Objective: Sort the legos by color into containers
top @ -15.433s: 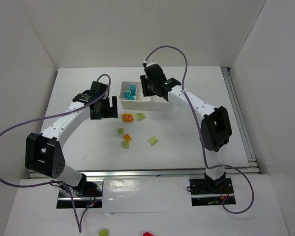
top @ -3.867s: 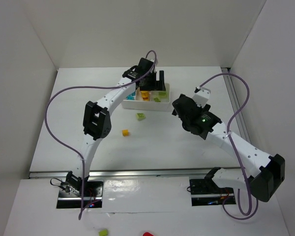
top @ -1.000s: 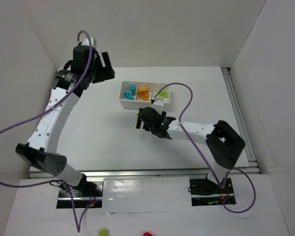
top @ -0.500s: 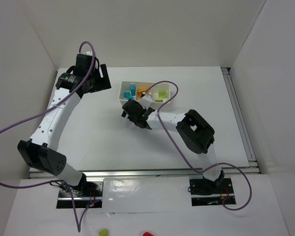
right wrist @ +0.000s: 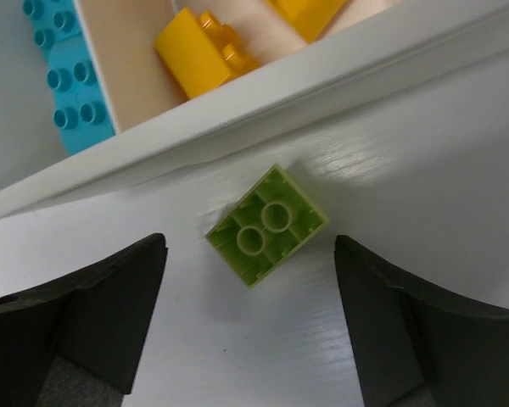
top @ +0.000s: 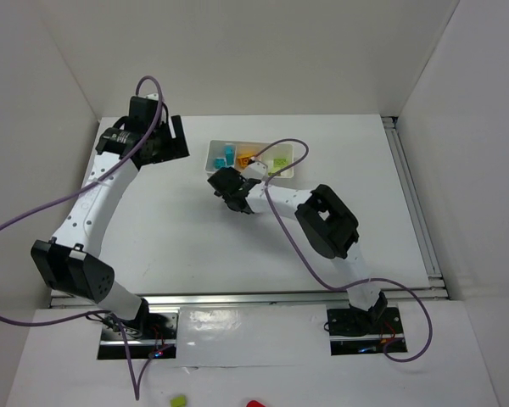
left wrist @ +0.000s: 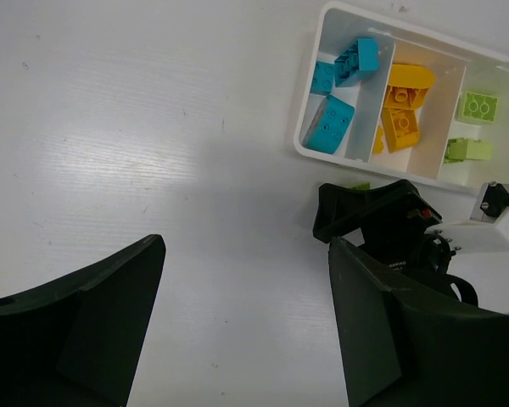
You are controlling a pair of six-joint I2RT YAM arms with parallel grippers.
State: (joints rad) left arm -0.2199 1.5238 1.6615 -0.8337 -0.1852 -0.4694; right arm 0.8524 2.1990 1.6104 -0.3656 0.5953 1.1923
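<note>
The white three-part tray holds cyan legos on the left, orange-yellow legos in the middle and light green legos on the right. One light green lego lies upside down on the table, just in front of the tray's wall. My right gripper hangs open over it, a finger on each side, not touching it. My left gripper is raised at the far left, open and holding nothing.
The right arm's forearm and purple cable cross over the tray's front and right side. White walls close the table at the back and sides. A metal rail runs along the right edge.
My right gripper has come down from above the tray to its front and now stands over the loose green lego, its jaws much wider. The left arm has risen and moved sideways.
</note>
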